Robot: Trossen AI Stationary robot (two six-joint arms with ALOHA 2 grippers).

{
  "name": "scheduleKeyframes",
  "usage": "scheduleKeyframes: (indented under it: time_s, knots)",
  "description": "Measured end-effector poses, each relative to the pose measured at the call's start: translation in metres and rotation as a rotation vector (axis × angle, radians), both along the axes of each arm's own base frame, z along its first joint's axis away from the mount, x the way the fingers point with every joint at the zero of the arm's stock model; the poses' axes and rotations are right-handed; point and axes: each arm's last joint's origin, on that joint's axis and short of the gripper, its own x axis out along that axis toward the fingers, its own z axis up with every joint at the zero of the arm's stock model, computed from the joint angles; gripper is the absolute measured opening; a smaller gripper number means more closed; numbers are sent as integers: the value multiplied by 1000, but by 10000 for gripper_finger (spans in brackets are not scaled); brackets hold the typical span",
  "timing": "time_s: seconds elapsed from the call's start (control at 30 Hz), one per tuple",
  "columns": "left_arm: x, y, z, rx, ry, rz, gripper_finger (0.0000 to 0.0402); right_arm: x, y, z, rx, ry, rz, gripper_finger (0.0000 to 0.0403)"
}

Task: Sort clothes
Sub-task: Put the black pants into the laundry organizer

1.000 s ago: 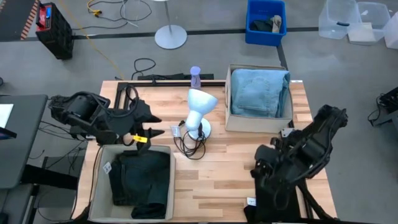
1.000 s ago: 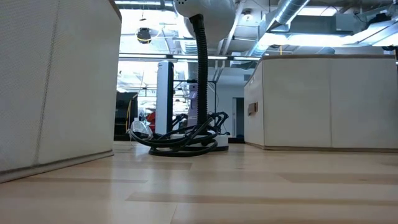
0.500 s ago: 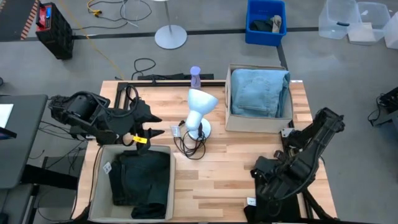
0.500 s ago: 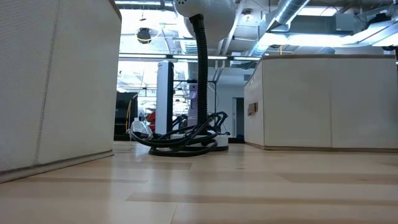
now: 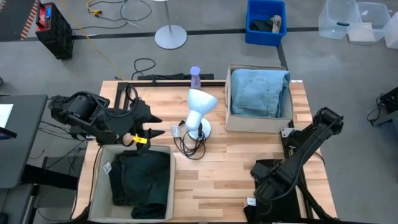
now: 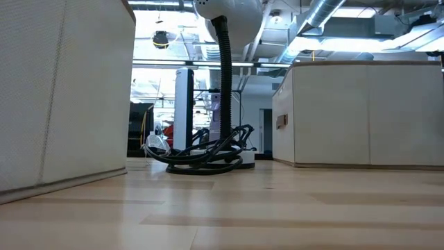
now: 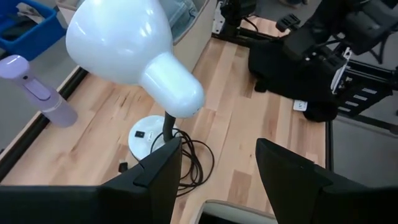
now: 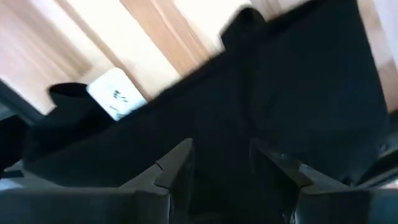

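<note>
The right gripper (image 8: 221,152) is down low at the near right corner of the table (image 5: 217,168), its two fingers (image 8: 177,165) spread apart with nothing pinched between them. Directly under and ahead of it lies the black garment (image 8: 273,87), bunched in a dark heap, with a small white tag (image 8: 115,93) poking out just to one side of the fingers. From above I can hardly separate cloth from arm down there.

As I read it, the job now is getting a proper hold on that black piece. I'd want the fingers pushed down onto a thick fold rather than the flat edge, then closed firmly so several layers come up together. Soft cloth like this sags and drags, so a high lift before any travel would keep it off the table's edge.

Further out from that gripper, across the bare boards, the white desk lamp (image 5: 200,111) and its coiled cord (image 5: 189,146) stand mid-table: worth swinging wide of. Beyond the lamp, the left gripper (image 7: 217,180) hangs idle with its fingers open and empty, just over the rim of the near left box (image 5: 99,186), which holds the dark green trousers (image 5: 142,180). Farthest off, the far box (image 5: 229,121) carries the folded light blue denim jeans (image 5: 258,92). I can't pick out a teal shirt anywhere.
</note>
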Motion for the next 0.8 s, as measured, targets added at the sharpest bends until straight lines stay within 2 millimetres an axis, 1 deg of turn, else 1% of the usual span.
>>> scheduleKeyframes:
  time_s: [0.1, 0.2, 0.33, 0.47, 0.6, 0.73, 0.8]
  knots:
    - [0, 0, 0, 5, 1, -4, 200, -6, -4, -10, 13, 44, -58, 172]
    - [0, 0, 0, 7, 2, -6, 200, -13, -10, -21, 23, 48, -126, 172]
    - [0, 0, 0, 12, 3, -9, 200, -24, -21, -37, 23, 91, -196, 172]
    - [0, 0, 0, 12, 3, -8, 200, -29, -30, -47, 8, 120, -249, 177]
    - [0, 0, 0, 12, 4, -8, 200, -25, -35, -56, 39, 96, -265, 202]
    - [0, 0, 0, 11, 2, -3, 200, -27, -47, -68, -1, 129, -297, 238]
    - [0, 0, 0, 8, 2, -1, 200, -29, -53, -76, -22, 147, -311, 250]
